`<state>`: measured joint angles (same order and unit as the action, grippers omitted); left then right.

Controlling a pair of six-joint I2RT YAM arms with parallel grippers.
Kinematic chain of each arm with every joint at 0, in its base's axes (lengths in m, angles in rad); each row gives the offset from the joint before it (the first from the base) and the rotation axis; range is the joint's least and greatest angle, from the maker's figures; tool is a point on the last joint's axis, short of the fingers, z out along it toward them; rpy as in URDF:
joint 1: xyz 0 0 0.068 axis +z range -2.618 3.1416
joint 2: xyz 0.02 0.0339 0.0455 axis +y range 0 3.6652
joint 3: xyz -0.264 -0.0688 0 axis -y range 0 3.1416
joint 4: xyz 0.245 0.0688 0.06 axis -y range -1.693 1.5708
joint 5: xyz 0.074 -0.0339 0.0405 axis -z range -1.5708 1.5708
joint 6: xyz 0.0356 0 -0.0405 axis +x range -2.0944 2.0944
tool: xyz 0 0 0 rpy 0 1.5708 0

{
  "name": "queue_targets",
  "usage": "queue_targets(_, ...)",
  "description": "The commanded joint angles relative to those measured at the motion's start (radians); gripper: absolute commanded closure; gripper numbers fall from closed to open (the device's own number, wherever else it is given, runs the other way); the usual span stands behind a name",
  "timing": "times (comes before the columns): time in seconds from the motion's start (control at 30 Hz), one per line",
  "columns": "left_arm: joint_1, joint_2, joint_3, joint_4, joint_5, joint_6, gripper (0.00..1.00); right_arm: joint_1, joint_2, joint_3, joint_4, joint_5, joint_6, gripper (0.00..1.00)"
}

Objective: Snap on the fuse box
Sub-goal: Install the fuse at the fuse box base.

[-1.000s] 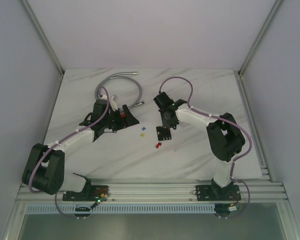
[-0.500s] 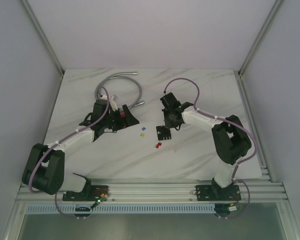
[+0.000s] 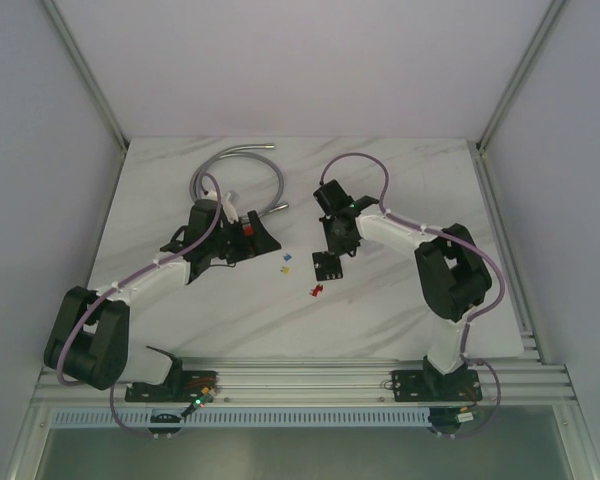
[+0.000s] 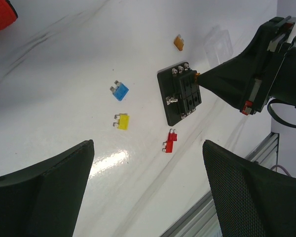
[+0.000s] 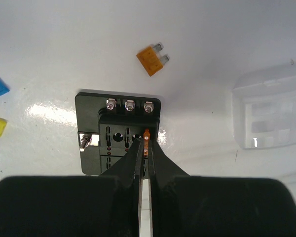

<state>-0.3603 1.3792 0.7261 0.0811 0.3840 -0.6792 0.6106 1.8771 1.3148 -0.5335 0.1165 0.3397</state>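
Note:
The fuse box [image 5: 116, 133] is a small black block with slots and three screws along its far edge, lying flat on the white table [image 3: 327, 265] [image 4: 181, 96]. My right gripper [image 5: 146, 140] is shut on a thin orange fuse [image 5: 147, 136], its tips right over a slot at the box's right side. In the top view the right gripper [image 3: 333, 243] hangs just behind the box. My left gripper [image 4: 148, 148] is open and empty, held above the table to the left of the box [image 3: 260, 238].
Near the box lie a clear square cover [image 5: 271, 106] and a loose orange fuse [image 5: 151, 60]. Blue [image 4: 120, 91], yellow [image 4: 122, 121] and red [image 4: 170, 141] fuses lie left of and in front of it. A grey cable [image 3: 245, 160] curls at the back.
The right wrist swung slightly right, then back left over the fuse box, still shut on the orange fuse. The left arm has barely moved.

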Motion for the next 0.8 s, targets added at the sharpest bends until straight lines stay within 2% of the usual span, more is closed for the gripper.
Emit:
queue_targets(0.0, -0.007, 0.003, 0.013, -0.019, -0.002, 0.004, 0.00, -0.005, 0.137, -0.041, -0.116, 0.012, -0.036, 1.00)
queue_targets(0.23, -0.008, 0.002, 0.012, -0.019, -0.004, 0.005, 0.00, 0.008, 0.148, -0.132, -0.098, 0.012, -0.018, 1.00)
queue_targets(0.57, -0.009, -0.011, 0.003, -0.021, -0.013, 0.003, 0.00, 0.016, 0.254, -0.026, -0.088, 0.038, -0.025, 1.00)
queue_targets(0.77, -0.010, -0.006, 0.006, -0.022, -0.010, 0.004, 0.00, 0.060, 0.218, -0.112, -0.089, 0.031, -0.010, 1.00)
